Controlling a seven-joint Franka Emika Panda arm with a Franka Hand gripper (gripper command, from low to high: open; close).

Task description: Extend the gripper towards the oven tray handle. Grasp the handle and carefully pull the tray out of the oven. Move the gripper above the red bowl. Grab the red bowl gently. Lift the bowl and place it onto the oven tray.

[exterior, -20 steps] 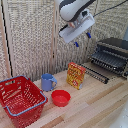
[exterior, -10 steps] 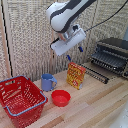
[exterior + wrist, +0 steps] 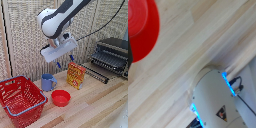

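The red bowl [image 3: 61, 97] sits on the pale wooden table [image 3: 100, 107], small, round and shallow, plain red with a slightly darker inside. It's just in front of the blue mug [image 3: 48, 82] and close to the corner of the big red basket [image 3: 20, 99], which lies toward the exterior view's left. In the wrist view the bowl [image 3: 142, 30] shows as a blurred red disc on the wood grain.

Up above, the gripper [image 3: 65, 61] hangs in the air over the mug and the yellow-and-red box [image 3: 76, 75], well clear of the bowl. Its flat white block is tilted, two short dark fingers pointing down with blue tips, and those fingers stand apart with nothing between them.

Over at the exterior view's right, the oven [image 3: 111, 56] is a dark box. The tray [image 3: 107, 62], a rack of parallel dark bars, pokes out of its mouth, with the flap door [image 3: 95, 73] lying down on the table in front of it.
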